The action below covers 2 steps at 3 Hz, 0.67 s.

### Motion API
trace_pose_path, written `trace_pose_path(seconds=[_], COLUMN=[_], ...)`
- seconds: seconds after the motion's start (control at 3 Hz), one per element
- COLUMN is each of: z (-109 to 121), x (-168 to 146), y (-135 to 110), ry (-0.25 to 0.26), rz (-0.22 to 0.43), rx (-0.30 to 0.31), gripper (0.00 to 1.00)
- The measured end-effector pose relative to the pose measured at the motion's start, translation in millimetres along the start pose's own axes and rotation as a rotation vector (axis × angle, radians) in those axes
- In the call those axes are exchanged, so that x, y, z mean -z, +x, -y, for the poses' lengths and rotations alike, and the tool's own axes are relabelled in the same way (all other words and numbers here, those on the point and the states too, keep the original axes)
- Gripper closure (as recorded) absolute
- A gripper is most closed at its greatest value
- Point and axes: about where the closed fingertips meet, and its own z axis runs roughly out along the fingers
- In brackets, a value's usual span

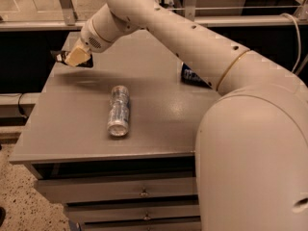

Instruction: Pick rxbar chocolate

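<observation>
**Figure. Pick of the rxbar chocolate, grasp stage.** We are showing the rxbar chocolate (58,56) as a thin black wrapper pinched in the pincer (77,57). One dark end is sticking out on the pincer's outer side, toward the counter's far left corner, and a second dark sliver is showing just under the tan fingertips. The pincer is therefore standing narrow, its fingers pressing on the bar from both faces. We are not reading any lettering on the wrapper from this view.

A soft shadow (79,82) is lying on the counter (159,124) just below the pincer. From this we are judging that bar and pincer are hanging a little above the surface, not resting on it.

The silver can (119,110) is lying on its side, below and to the near side of the pincer and well apart from it. The blue can (191,74) is lying farther off across the counter from the pincer, and is mostly hidden behind the arm (192,37). Neither can is touching the pincer or the bar. Below the counter's front edge, closed drawers (120,191) are showing.

As for progress, we are judging the reach and the grasp as done, since the correct item is in the pincer and both cans are lying untouched. What we are taking as left is to carry the bar higher, fully clear of the counter. The grip must also hold, because so thin and slick a wrapper could slip from the fingertips.
</observation>
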Motion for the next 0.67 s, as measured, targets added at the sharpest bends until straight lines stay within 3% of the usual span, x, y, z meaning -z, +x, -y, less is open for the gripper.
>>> trace_pose_path(seconds=[0.33,0.67], z=[11.2,11.3], x=[43.3,47.0], y=[-25.5,-28.7], ry=[0.074,0.079], rz=[0.037,0.040], rx=[0.070,0.078], gripper=[1.00,1.00])
